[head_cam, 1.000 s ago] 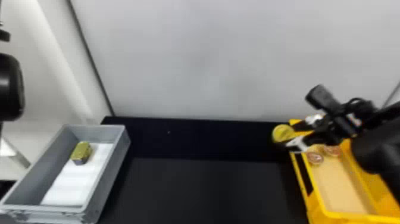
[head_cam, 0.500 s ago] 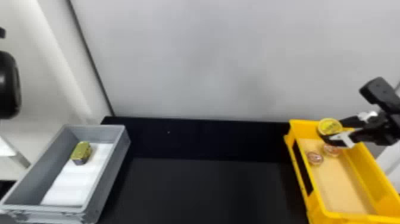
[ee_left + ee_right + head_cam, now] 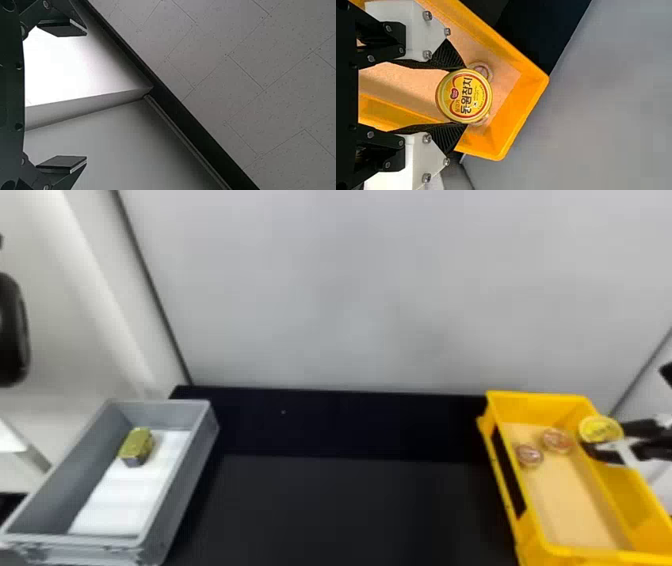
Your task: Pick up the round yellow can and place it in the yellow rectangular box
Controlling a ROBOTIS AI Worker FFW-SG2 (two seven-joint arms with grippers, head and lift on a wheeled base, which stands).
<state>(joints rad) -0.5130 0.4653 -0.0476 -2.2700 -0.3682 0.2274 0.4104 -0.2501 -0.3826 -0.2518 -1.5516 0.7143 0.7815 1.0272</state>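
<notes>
At the head view's right, our right gripper (image 3: 603,437) pinches the can (image 3: 599,429) above the yellow box (image 3: 620,495), towards its right-hand wall.

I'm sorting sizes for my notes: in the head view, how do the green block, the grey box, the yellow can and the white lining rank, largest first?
1. Grey box
2. White lining
Unranked below these: yellow can and green block, which look about alike.

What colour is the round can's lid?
Yellow, with a red ring and dark print; the can shows best in the right wrist view.
</notes>
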